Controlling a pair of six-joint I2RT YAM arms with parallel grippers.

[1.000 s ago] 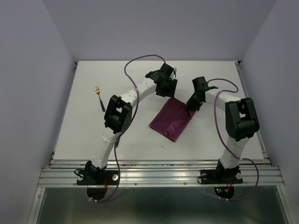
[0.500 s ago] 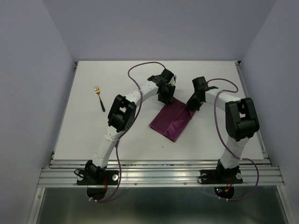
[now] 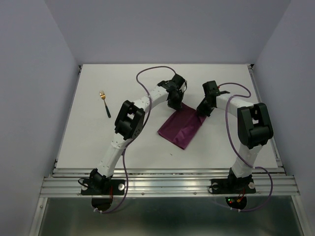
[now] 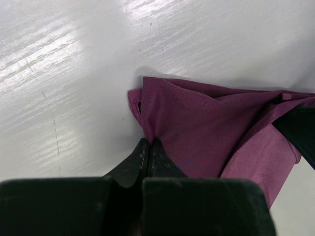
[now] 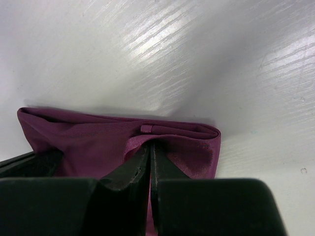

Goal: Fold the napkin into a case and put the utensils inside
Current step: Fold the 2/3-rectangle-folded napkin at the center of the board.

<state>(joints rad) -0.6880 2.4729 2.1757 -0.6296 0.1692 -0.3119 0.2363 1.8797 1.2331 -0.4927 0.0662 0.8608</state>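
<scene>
The plum-purple napkin [image 3: 181, 126] lies folded into a rectangle at the middle of the table. My left gripper [image 3: 176, 104] is shut on its far left corner, pinching a fold of napkin [image 4: 197, 132] between the fingertips. At the far right corner my right gripper [image 3: 201, 112] is shut on the layered edge of the napkin [image 5: 93, 140]. A fork [image 3: 104, 102] with a gold head and black handle lies apart on the table's left side. No knife shows in any view.
White table [image 3: 236, 142] with walls on three sides. Purple cables loop over both arms. A metal rail [image 3: 167, 184] runs along the near edge by the arm bases.
The left gripper came down onto the napkin's far left corner and closed on it. The right gripper held its grip and stayed in place.
</scene>
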